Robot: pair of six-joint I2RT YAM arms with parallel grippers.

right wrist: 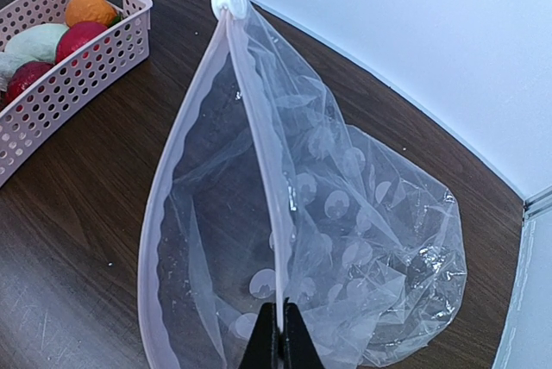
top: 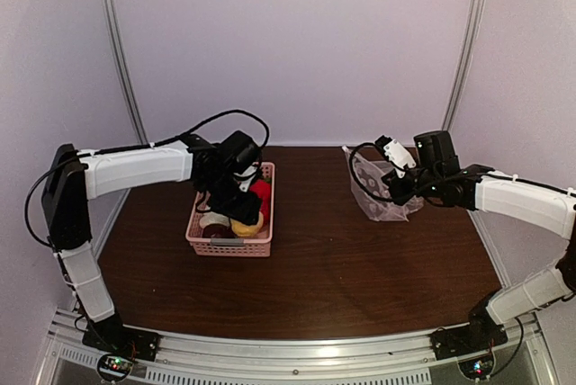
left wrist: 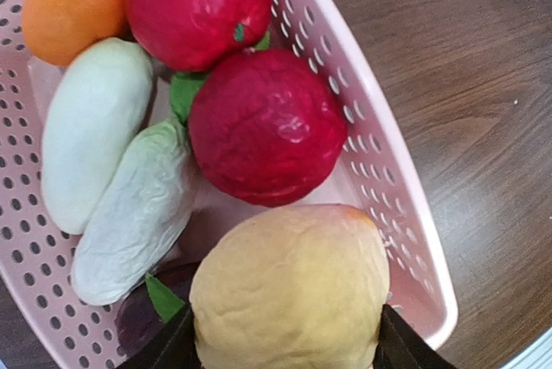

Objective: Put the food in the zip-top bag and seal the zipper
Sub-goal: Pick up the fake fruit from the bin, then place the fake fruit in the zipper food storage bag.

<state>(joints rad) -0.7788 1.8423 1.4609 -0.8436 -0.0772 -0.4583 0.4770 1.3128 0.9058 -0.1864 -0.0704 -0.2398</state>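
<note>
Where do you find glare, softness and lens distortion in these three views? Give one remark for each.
Top external view: soft, the holes of the pink basket barely resolved. Left wrist view: sharp, a mild sheen on the lower red fruit. Right wrist view: glints on the zip-top bag; the far edge of the table bows.

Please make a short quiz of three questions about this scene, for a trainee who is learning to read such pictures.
1. True or false: the zip-top bag already holds some food.
2. The left gripper has its fingers on either side of which piece? A: orange. B: yellow. C: red.
3. In a few words: what does the right gripper pinch?
Key: 1 false: the bag is empty, and the food lies in the pink basket. 2 B: the yellow piece. 3 the zipper at the bag's mouth.
</note>
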